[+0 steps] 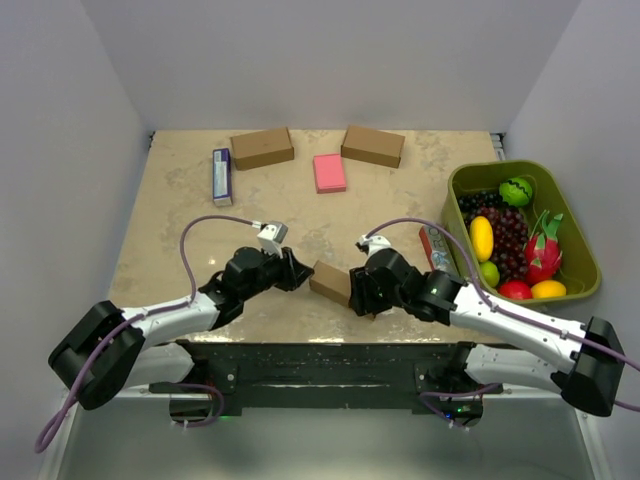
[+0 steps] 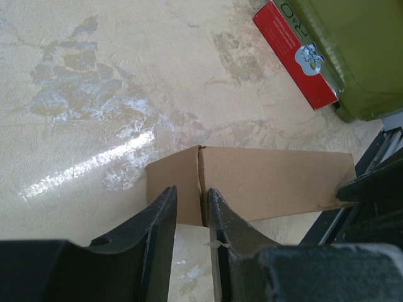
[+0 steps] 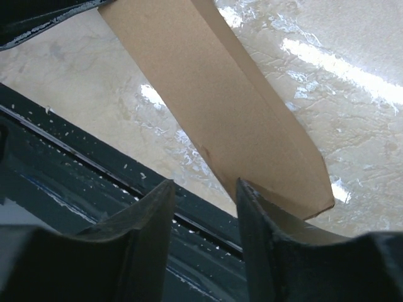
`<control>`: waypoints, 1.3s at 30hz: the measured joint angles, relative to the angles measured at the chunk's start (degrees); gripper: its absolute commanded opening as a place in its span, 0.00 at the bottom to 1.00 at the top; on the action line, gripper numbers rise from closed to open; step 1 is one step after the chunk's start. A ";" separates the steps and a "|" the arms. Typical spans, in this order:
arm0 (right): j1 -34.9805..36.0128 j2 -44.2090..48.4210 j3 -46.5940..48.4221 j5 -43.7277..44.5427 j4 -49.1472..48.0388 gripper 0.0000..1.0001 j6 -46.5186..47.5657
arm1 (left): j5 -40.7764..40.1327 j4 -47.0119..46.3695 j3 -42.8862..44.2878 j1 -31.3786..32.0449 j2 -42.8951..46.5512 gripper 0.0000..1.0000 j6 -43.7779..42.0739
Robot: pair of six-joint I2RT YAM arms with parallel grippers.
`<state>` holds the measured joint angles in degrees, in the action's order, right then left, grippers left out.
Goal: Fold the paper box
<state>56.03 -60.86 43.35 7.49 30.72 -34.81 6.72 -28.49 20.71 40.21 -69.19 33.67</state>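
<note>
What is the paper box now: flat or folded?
Folded, at least partly: the paper box shows a creased corner between two panels. Fully closed? Cannot tell.

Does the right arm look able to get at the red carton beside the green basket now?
Probably yes. The red carton lies near the right gripper with nothing on it; the gripper looks open. Only the green basket stands close along one side.

Both arms stretch inward toward the frame's middle; the left pincer (image 1: 298, 272) pinches the paper box (image 1: 329, 281), the right pincer (image 1: 352, 292) gapes.
</note>
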 measured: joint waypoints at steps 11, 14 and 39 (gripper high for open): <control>-8.55 1.77 6.05 2.56 6.34 0.69 -0.44 | 0.02 2.51 1.44 0.00 -0.04 0.31 -0.79; -15.58 3.32 5.84 1.07 6.58 0.65 0.22 | 0.02 3.74 2.36 0.00 -0.31 0.31 -1.77; -22.99 14.71 -7.85 -9.49 3.91 0.44 -4.68 | 0.28 5.11 3.74 0.00 -1.07 0.31 -3.28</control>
<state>33.04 -46.15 35.51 -2.00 34.63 -39.48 7.01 -23.38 24.45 40.21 -70.26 30.39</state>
